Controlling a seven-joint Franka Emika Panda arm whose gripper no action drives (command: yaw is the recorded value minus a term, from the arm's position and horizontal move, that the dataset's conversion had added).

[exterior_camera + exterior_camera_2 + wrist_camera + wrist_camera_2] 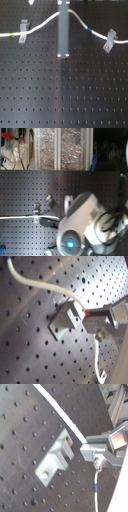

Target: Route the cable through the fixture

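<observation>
Cable [75, 296] sits clamped in the hand [89, 314], just beside the fixture [65, 318].

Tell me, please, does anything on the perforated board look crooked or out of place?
Yes. In the first exterior view, of the two outer grey clips, one near the green band and one past the blue band, only the latter slants sideways, while the fixture between them stands straight. The cable rises and bends towards the fixture. Nothing looks damaged or spilled.
</observation>
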